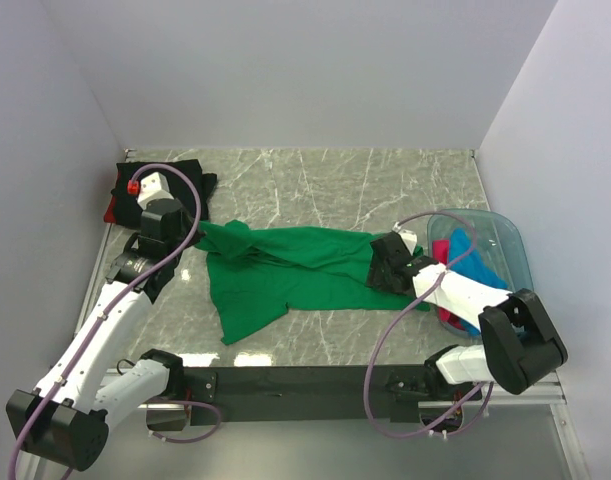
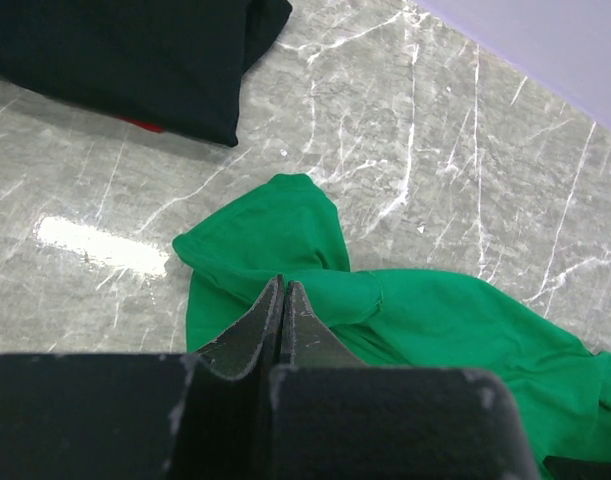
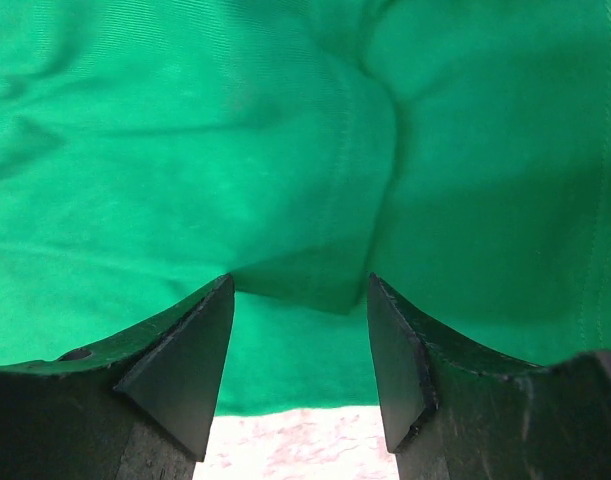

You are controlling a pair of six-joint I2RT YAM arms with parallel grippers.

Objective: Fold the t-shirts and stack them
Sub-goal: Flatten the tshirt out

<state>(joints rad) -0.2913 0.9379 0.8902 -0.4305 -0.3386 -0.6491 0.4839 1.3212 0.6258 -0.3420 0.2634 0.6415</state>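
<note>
Folding in progress: a green t-shirt (image 1: 295,275) lies crumpled across the middle of the marble table (image 1: 335,180), its long axis running left to right between the two arms; the left gripper (image 2: 283,285), jaws pressed together, sits at the shirt's bunched left end with its tips over the cloth, though whether any fabric is pinched between them cannot be told; the right gripper (image 3: 300,283), jaws standing wide, hovers low over the shirt's right end, a raised fold of green cloth directly between its fingers and bare table showing at the hem on the wrist side; each arm is nearest its own end of the garment, and the coming move appears to turn on the right jaws closing on that fold so the shirt can be drawn out along its length; a folded black t-shirt (image 2: 135,60) rests in the far left corner, apart from the green one, while a blue shirt (image 1: 465,250) and a pink shirt (image 1: 440,248) wait in the tub (image 1: 510,245) at the right edge
</note>
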